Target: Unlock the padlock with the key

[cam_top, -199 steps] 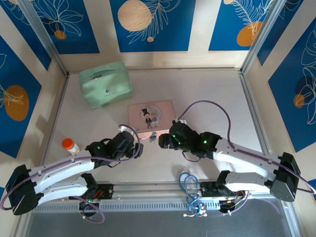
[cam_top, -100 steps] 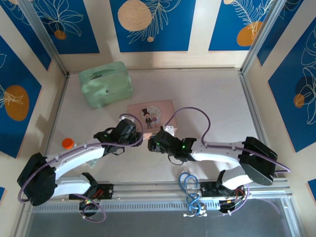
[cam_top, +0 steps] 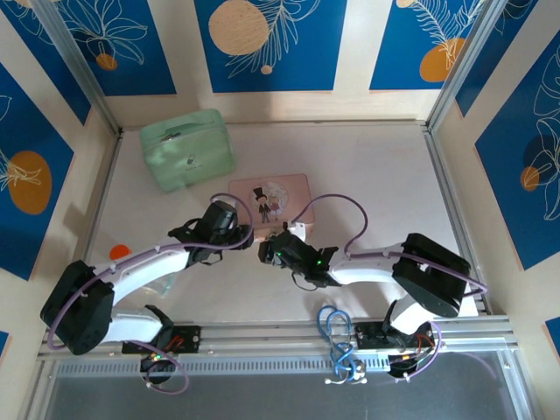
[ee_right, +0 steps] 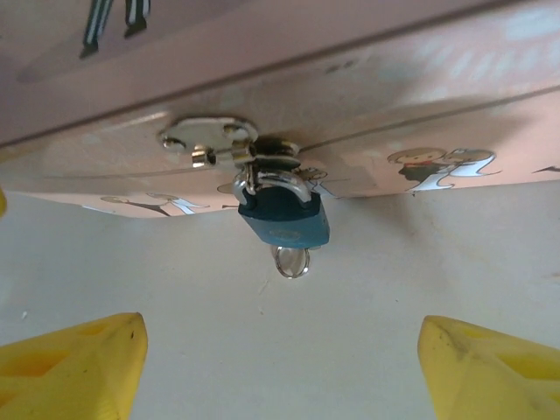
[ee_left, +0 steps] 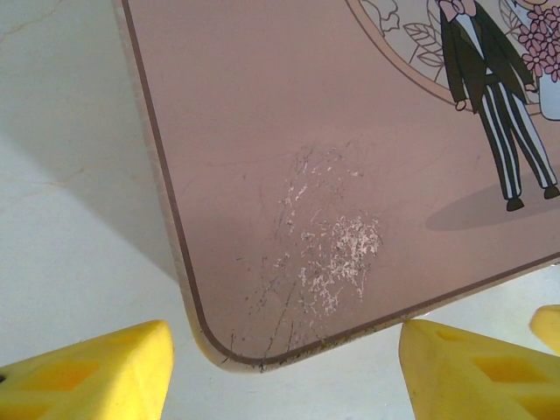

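The padlock point(ee_right: 284, 219) is small and blue, and its silver shackle hangs through the clasp point(ee_right: 210, 137) on the front wall of the pink picture tin point(ee_right: 367, 79). The key point(ee_right: 291, 261) sticks out of the padlock's underside, its round silvery head pointing down at the table. My right gripper point(ee_right: 280, 372) is open just in front of the lock, its yellow fingertips point(ee_right: 74, 367) wide apart and touching nothing. My left gripper point(ee_left: 280, 376) is open too, straddling the tin's scratched near-left corner point(ee_left: 236, 341). Seen from above, both grippers point(cam_top: 236, 229) point(cam_top: 265, 251) meet at the tin's point(cam_top: 280, 188) front edge.
A mint-green case point(cam_top: 188, 149) lies at the back left. An orange-capped bottle point(cam_top: 120, 253) stands by the left arm, partly covered by it. Blue cable loops point(cam_top: 337, 337) hang at the near rail. Metal frame posts border the table on both sides.
Both arms have closed in on the tin's front edge. The left gripper went forward to the near-left corner, and the right gripper slid left and lined up in front of the padlock.
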You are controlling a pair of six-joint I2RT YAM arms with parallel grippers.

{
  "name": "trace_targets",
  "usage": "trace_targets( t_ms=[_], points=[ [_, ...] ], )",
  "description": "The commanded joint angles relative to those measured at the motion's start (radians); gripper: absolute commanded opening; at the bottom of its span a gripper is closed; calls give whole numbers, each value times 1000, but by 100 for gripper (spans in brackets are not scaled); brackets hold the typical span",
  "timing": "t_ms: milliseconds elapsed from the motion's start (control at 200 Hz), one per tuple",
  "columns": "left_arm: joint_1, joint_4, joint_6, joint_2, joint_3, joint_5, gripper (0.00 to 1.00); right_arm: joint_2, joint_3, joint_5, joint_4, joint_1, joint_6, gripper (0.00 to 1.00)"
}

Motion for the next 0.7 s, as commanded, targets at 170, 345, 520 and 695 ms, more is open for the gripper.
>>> trace_targets(
  t_ms=[170, 345, 520, 695],
  points=[
    [11, 45, -31, -46, -2, 13, 67, 125, 132, 93, 33, -6, -105, 74],
    [9, 44, -38, -106, -25, 22, 67, 164, 187, 121, -38, -16, -115, 70],
    [11, 34, -25, -104, -24, 20, 67, 180, 175, 119, -3, -29, -114, 63],
    [10, 37, -17, -106, -33, 21, 67, 191, 173, 108, -14, -41, -96, 62]
  ],
)
